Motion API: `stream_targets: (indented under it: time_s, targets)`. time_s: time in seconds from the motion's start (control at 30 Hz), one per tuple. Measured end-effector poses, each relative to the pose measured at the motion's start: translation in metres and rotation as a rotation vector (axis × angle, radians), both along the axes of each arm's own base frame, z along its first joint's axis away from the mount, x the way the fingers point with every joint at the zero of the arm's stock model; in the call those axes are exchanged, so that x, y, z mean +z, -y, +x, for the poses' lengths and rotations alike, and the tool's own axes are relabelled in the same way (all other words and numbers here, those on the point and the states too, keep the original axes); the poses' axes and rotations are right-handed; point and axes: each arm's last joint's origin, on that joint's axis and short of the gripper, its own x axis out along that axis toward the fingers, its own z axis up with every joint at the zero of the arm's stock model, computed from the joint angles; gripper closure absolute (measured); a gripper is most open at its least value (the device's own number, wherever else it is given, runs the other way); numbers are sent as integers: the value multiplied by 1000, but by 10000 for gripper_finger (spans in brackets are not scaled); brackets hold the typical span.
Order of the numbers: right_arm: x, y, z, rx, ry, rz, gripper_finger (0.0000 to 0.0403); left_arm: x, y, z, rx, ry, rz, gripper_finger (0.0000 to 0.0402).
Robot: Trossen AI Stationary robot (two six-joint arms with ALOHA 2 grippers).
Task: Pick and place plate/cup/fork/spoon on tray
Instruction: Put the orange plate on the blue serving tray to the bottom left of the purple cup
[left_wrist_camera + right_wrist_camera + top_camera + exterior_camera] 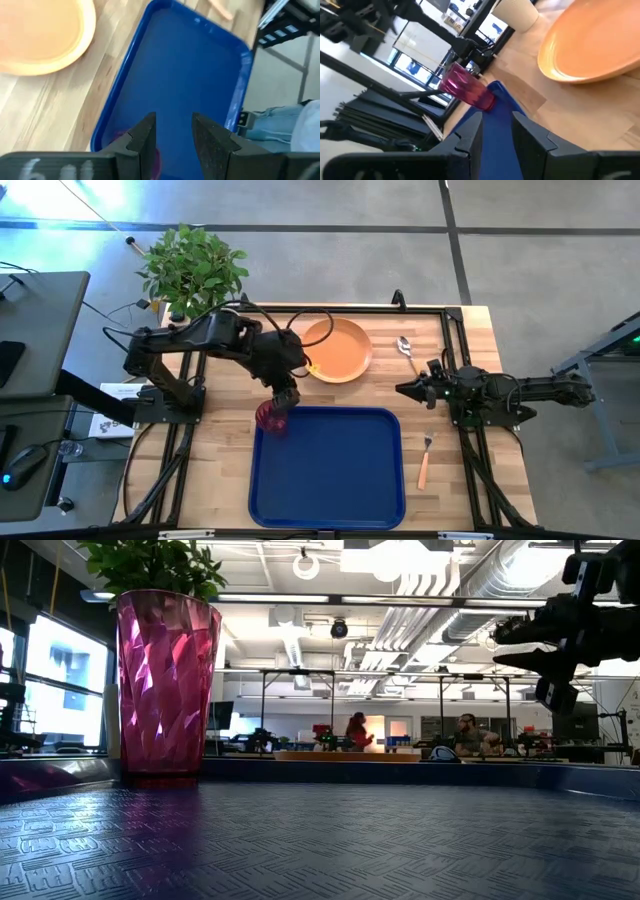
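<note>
The pink cup [270, 418] stands upright by its base on the far left corner of the blue tray [330, 480]; it also shows in the low view [165, 680] and the right wrist view [467, 90]. My left gripper [284, 394] is part open well above and beyond the cup, touching nothing; in its wrist view [173, 120] only a bit of the cup [157, 161] shows below the fingers. The orange plate [338, 348], spoon [405, 348] and fork [425, 462] lie on the wooden table. My right gripper [403, 390] waits part open at the right, above the table.
A potted plant [190, 268] stands on the table's far left corner. Black frame rails [455, 360] run along the table's sides. Most of the tray's floor [190, 75] is bare. People sit far off in the room [465, 735].
</note>
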Motion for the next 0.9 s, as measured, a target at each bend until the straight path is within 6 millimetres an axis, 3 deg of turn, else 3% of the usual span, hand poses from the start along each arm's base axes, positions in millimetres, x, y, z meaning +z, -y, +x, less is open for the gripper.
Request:
stream_targets:
  time_s: [0.23,0.4,0.7,0.9]
  targets:
    - [3,2,0,-79,31,-3,308,23,8,-7,-10,88,-3,286]
    - [19,3,0,-107,133,-83,308,35,18,-16,-2,156,69,286]
    - [94,6,-10,-226,299,-368,308,54,41,-43,-32,267,136,286]
    - [145,7,-5,-252,199,-527,308,57,55,-51,-64,282,146,287]
